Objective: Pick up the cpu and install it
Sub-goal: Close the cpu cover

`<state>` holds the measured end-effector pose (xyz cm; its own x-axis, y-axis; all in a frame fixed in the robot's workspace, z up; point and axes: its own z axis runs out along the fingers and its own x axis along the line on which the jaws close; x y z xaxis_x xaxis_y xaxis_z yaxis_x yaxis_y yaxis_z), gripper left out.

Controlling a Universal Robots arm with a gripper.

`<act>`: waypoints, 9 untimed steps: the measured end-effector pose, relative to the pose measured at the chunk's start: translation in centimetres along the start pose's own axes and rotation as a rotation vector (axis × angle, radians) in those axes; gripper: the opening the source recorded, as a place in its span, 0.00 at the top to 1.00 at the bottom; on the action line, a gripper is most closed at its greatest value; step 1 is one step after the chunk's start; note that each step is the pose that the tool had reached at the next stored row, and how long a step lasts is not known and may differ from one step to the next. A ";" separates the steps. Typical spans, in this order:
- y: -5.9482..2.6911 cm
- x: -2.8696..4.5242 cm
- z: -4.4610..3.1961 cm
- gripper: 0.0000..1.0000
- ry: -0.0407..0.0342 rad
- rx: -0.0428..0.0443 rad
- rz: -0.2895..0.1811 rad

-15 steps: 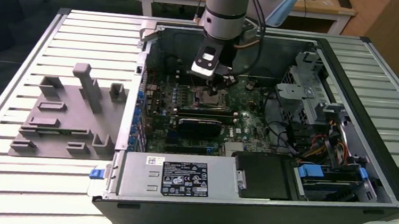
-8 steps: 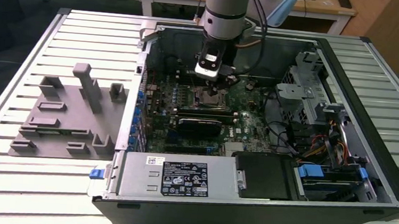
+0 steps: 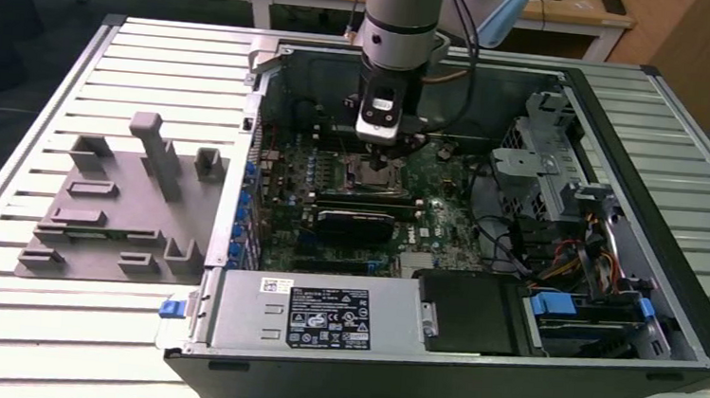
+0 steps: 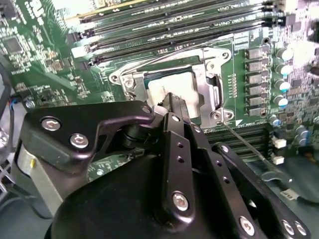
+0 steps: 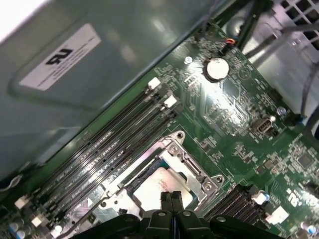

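Silver slatted table (image 3: 163, 60) carries an open black PC case (image 3: 441, 396), which takes up the centre and right of the exterior view. Grey robot arm (image 3: 402, 17) comes in at the upper centre of that frame and points straight down into the case. Grey plastic fixture plate (image 3: 99, 226) w/ upright blocks lies on the table at the exterior view's left, just beside the case. Silver PSU (image 3: 320, 315) sits along the case's near wall, lower centre. Green mobo (image 3: 443, 220) covers the case floor.

In the first wrist view, black RAM slots (image 5: 109, 149) run alongside the metal socket frame (image 5: 194, 167). The cpu (image 5: 149, 185), pale silver on top, lies flat inside that frame, level w/ the board, mid-case under the arm. Gripper (image 5: 171, 198) hangs directly over it, its two black fingertips pressed together, narrow, w/ nothing seen between them. The tips sit above the chip's top; whether they touch it can't be told from here.

In the second wrist view a thin wire lever (image 4: 244, 144) runs out past the frame's corner. Round silver coin cell (image 5: 217, 68) sits on the board, well apart from the socket.
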<state>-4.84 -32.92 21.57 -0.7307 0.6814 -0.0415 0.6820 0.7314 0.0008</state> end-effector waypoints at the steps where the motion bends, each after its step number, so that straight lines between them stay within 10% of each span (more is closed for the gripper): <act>1: 0.00 0.00 0.00 0.89 -0.0001 -0.0005 -0.013; 9: 0.00 0.00 0.00 0.89 0.0000 -0.0049 -0.122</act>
<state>-4.84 -32.92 21.57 -0.8083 0.5872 -0.0416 0.5877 0.8091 0.0007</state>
